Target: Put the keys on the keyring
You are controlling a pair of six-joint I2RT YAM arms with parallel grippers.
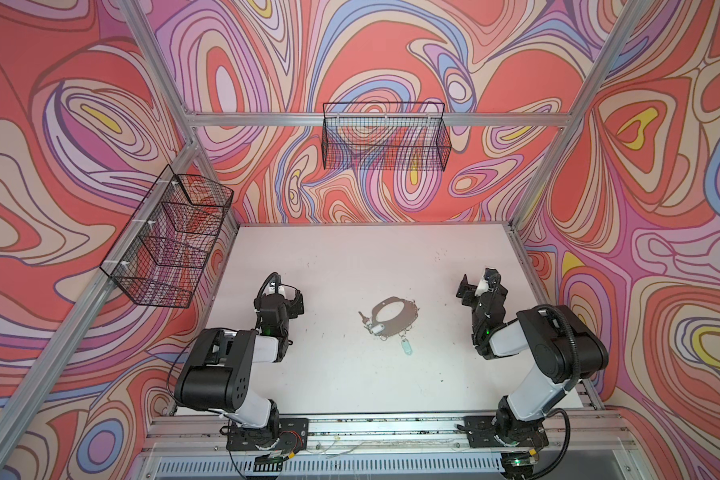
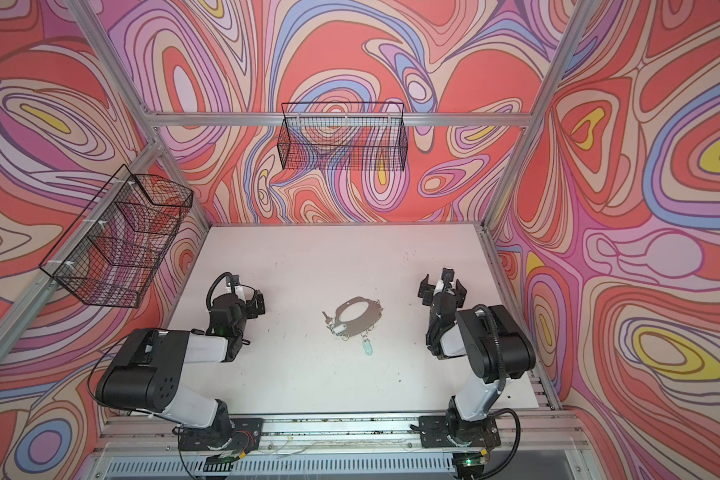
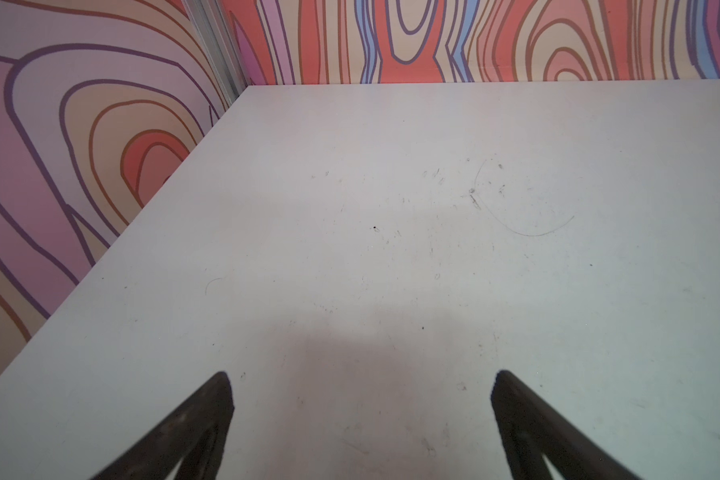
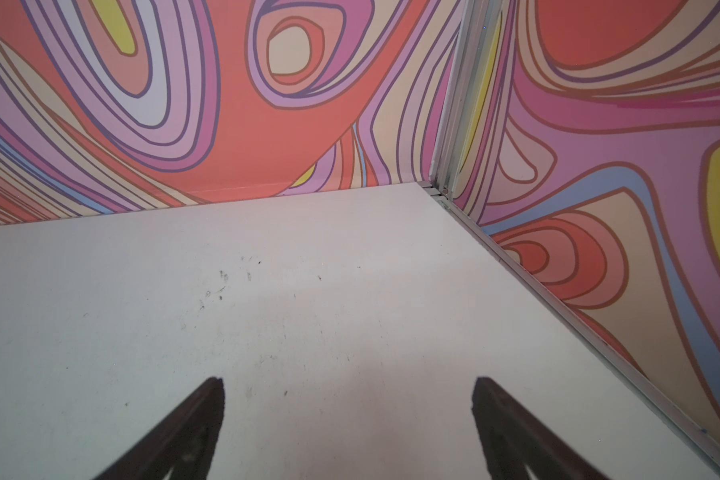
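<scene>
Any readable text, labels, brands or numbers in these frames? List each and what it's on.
None legible in any view.
white mark on the left arm's wrist: too small to read.
mint key tag: no writing can be made out.
whitish key tag: same.

Brownish oval keyring (image 1: pixel 398 327) lies flat; tagged keys (image 1: pixel 407 347) lie against its near-left rim

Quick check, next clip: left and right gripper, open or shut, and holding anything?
Left gripper: open, holding nothing, only bare table between its fingers.
Right gripper: open, holding nothing, only bare table between its fingers.
</scene>
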